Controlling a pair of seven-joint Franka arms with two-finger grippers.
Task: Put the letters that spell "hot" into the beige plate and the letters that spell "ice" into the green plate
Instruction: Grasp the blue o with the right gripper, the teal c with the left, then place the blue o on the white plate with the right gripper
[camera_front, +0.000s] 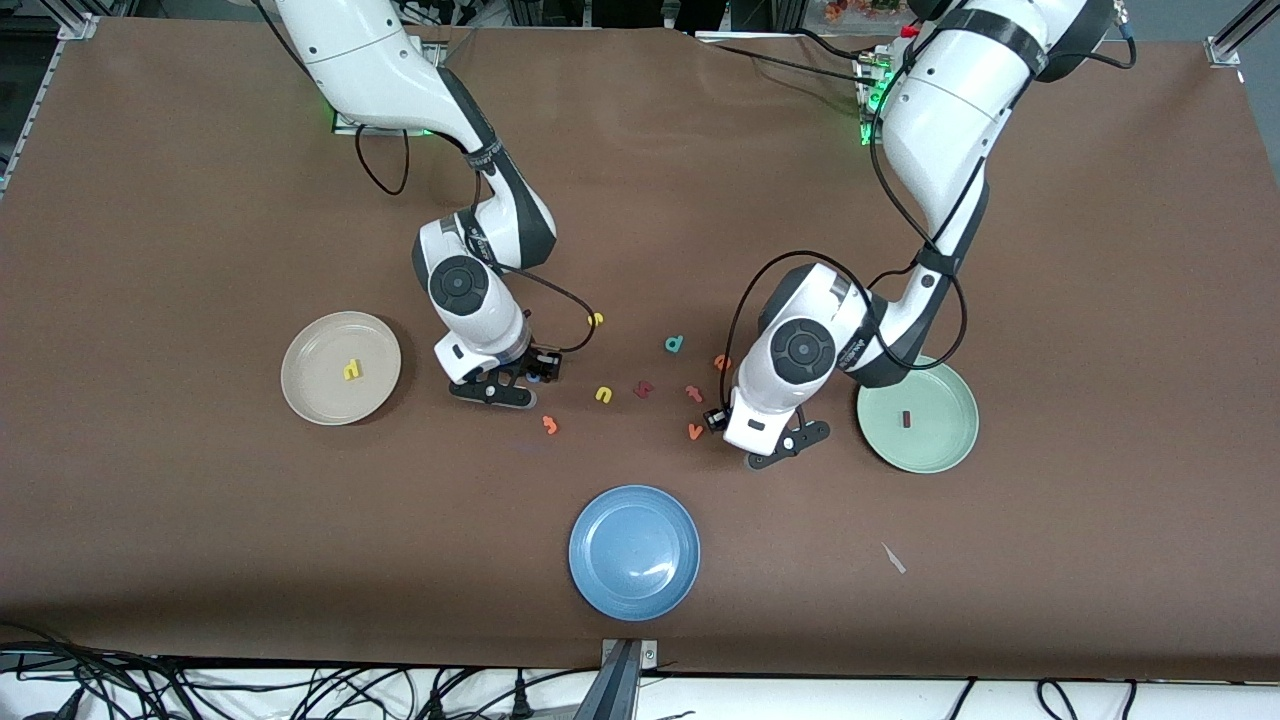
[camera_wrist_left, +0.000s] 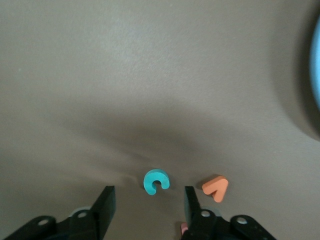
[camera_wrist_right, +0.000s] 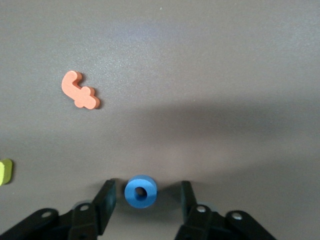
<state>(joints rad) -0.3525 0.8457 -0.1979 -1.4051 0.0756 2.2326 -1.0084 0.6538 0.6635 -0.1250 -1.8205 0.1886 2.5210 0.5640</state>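
Observation:
In the left wrist view, the teal c (camera_wrist_left: 156, 181) lies flat on the brown table between the spread fingers of my left gripper (camera_wrist_left: 148, 199), with a gap on each side. My right gripper (camera_wrist_right: 146, 196) stands open and low around the blue o (camera_wrist_right: 140, 191), touching neither side. The orange t (camera_wrist_right: 80, 91) lies on the table close by. The beige plate (camera_front: 310, 395) holds the yellow h (camera_front: 351, 370). The green plate (camera_front: 940, 450) holds the dark red i (camera_front: 906, 419). The orange e (camera_front: 722, 362) lies on the table near my left gripper (camera_front: 716, 418).
A blue plate (camera_front: 634, 551) sits nearest the front camera. Loose letters lie between the grippers: a teal d (camera_front: 675, 344), a yellow u (camera_front: 604, 394), a dark red k (camera_front: 643, 388), a reddish-pink t (camera_front: 694, 393), an orange v-shaped letter (camera_wrist_left: 216, 187) and a yellow letter (camera_front: 596, 319).

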